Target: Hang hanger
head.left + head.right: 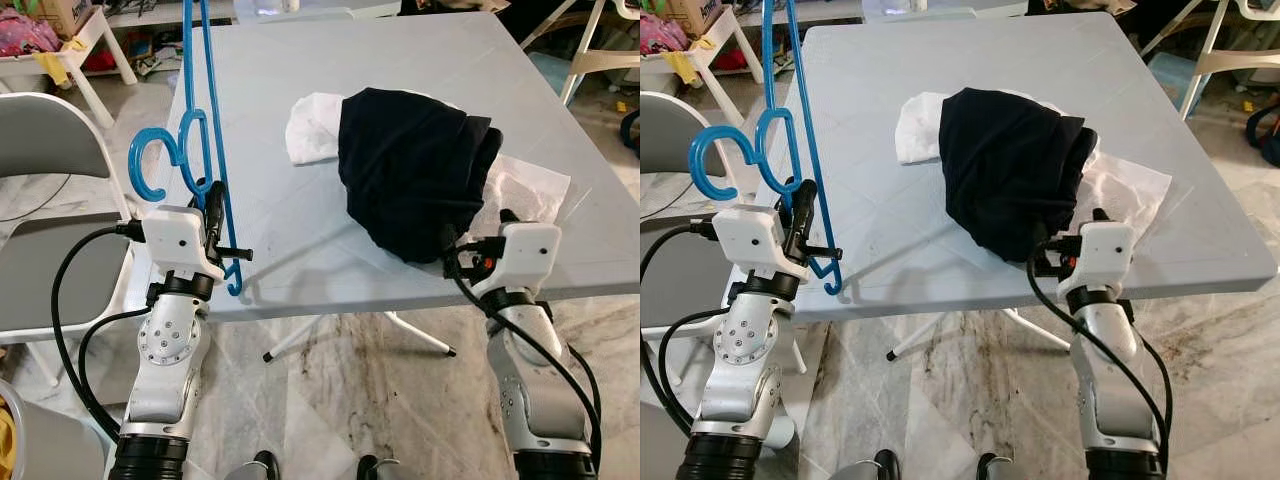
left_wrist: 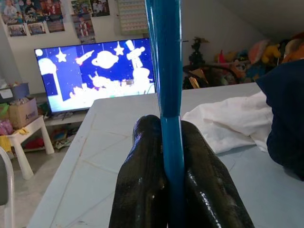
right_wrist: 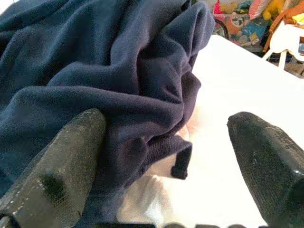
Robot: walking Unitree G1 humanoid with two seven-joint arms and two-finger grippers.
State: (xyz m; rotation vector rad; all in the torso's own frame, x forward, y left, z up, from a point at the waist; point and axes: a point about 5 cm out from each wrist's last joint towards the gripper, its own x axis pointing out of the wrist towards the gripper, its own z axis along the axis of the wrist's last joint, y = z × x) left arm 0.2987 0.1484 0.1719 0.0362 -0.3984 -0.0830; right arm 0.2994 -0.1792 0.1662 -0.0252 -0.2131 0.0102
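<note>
Folding chair (image 1: pixel 45 190) is sitting at far left, beside the table edge.

Left gripper (image 1: pixel 213 205) is holding at the left edge of the grey table (image 1: pixel 400 60), fingers (image 2: pixel 142 180) clamping tight on a bar of the blue hanger (image 1: pixel 205 150). Left wrist view is confirming it: both black fingers are pressing against the blue bar from either side, no gap. The hanger is standing roughly upright off the table's left edge; its hook (image 1: pixel 150 160) is curling out to the left, and the long frame is running up past the top of the view. Looks like two hooks side by side, so possibly two hangers stacked; can't tell.

A TV screen (image 2: pixel 95 71) is glowing beyond the far end of the table in the left wrist view.

Mid-table, a dark garment (image 1: pixel 415 170) is lying in a heap on top of a white cloth (image 1: pixel 315 125); the white cloth is sticking out on both the left and right sides of it.

Right gripper (image 3: pixel 166 161) is sitting at the near right edge of the dark garment, fingers spread wide apart, gripping nothing. One finger (image 3: pixel 61 161) is touching the dark fabric; the other is sitting over the white cloth.
</note>
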